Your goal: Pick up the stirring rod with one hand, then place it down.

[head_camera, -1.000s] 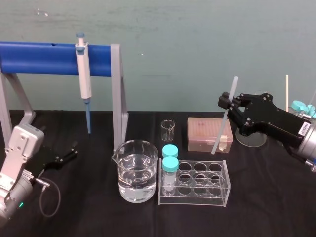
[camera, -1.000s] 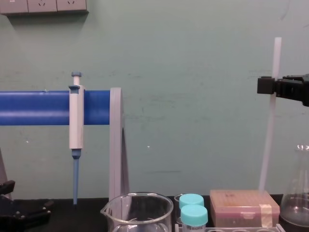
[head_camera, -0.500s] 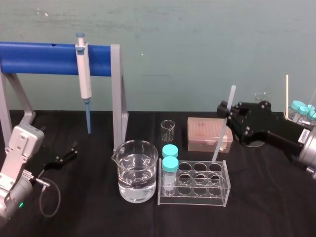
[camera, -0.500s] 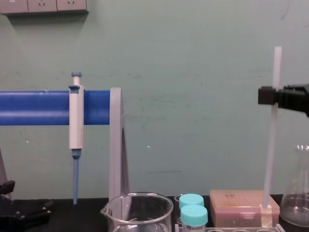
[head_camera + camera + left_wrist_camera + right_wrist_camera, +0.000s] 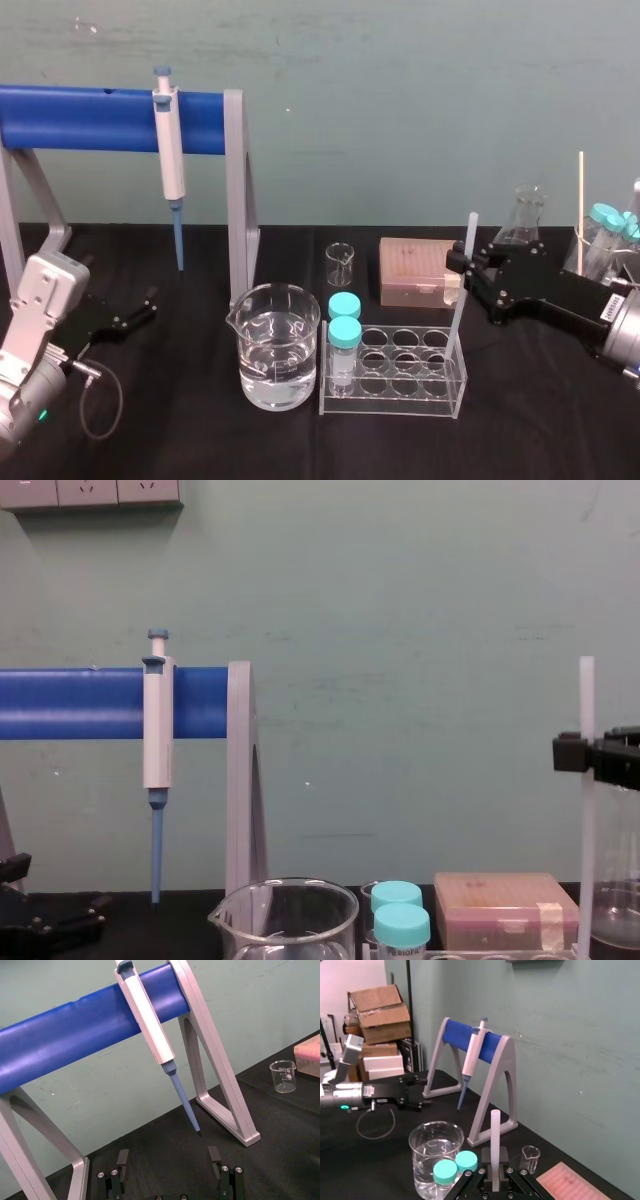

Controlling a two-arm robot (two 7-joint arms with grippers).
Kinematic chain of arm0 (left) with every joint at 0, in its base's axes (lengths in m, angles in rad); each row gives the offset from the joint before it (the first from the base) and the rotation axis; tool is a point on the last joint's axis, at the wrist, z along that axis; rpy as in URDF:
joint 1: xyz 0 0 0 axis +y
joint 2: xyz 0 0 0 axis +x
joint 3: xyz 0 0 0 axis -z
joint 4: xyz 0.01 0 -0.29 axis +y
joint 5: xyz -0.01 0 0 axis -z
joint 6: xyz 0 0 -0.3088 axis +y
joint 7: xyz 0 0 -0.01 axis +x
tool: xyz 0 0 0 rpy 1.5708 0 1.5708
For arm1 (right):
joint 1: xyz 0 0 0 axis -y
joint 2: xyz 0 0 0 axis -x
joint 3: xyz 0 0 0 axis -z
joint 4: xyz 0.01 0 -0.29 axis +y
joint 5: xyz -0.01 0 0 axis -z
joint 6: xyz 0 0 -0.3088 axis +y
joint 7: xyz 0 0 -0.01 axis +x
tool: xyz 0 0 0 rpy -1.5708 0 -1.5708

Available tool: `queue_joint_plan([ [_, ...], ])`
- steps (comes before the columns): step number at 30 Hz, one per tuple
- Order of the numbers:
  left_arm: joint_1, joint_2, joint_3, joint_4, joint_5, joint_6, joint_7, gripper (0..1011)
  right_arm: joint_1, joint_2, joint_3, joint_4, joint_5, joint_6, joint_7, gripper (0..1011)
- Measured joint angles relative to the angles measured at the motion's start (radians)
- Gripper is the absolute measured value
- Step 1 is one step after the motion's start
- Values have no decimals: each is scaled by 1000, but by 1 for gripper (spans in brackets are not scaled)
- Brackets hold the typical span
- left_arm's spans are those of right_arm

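The stirring rod [image 5: 465,275] is a thin white translucent stick held almost upright. My right gripper [image 5: 463,262], black and blocky, is shut on its upper part. The rod's lower end reaches down beside the right end of the clear tube rack [image 5: 440,385]; I cannot tell whether it touches the table. In the chest view the rod [image 5: 586,820] stands vertical at the right edge, with the right gripper [image 5: 578,755] clamped around it. The right wrist view shows the rod [image 5: 495,1130] rising from between the fingers. My left gripper [image 5: 169,1170] rests open on the table at the far left, parked.
A white-and-blue pipette [image 5: 170,160] hangs on the blue-barred stand [image 5: 90,118]. A beaker of water [image 5: 279,345], two teal-capped tubes [image 5: 345,325] in the rack, a small beaker [image 5: 340,263] and a pink tip box [image 5: 420,270] fill the middle. A flask [image 5: 525,215] and capped bottles [image 5: 610,235] stand at the right.
My right gripper has come down and nearer with the rod. The rod's lower end has dropped from above the pink box to beside the rack. The left arm has stayed still.
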Motion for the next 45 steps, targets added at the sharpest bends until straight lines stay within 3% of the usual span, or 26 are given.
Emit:
queue_joint_plan([
  [16, 0, 0, 0, 0, 0, 0, 0, 1000, 47, -48, -39, 76, -29, 18, 23, 70],
  [32, 0, 0, 0, 0, 0, 0, 0, 1000, 49, -64, -71, 129, -53, 23, 39, 70],
  [45, 0, 0, 0, 0, 0, 0, 0, 1000, 48, -86, -83, 171, -93, -37, 53, 70],
])
